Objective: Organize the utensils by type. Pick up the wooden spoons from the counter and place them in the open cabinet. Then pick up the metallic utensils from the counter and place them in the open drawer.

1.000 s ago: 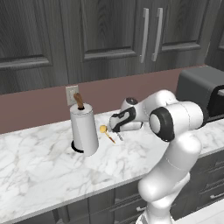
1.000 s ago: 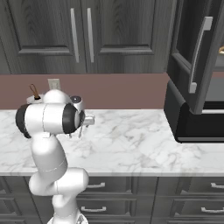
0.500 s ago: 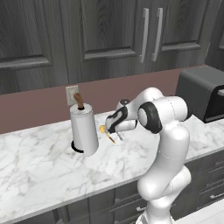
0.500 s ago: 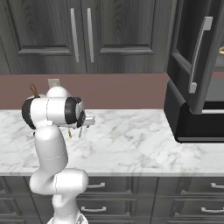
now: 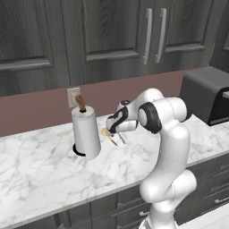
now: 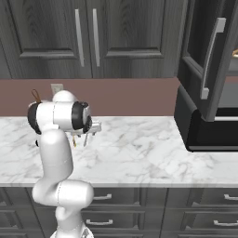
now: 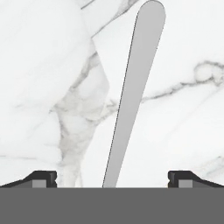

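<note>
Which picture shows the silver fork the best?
The hand view: the fork's grey handle lies on the counter between the open pincer's tips. The left base view shows just a sliver under the pincer; in the right base view I cannot make it out.

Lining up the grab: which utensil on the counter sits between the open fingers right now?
The silver fork: its thin grey handle runs up between the gripper tips. The gold-bowled spoon lies beside it, nearer the paper-towel roll.

The arm consisted of glossy white, rounded tubular links joined by dark grey to black joint rings. A bulbous white base segment rose from below. The gripper [image 5: 115,129] was white-bodied with dark trim and carried two small dark fingertips [image 7: 43,177].
</note>
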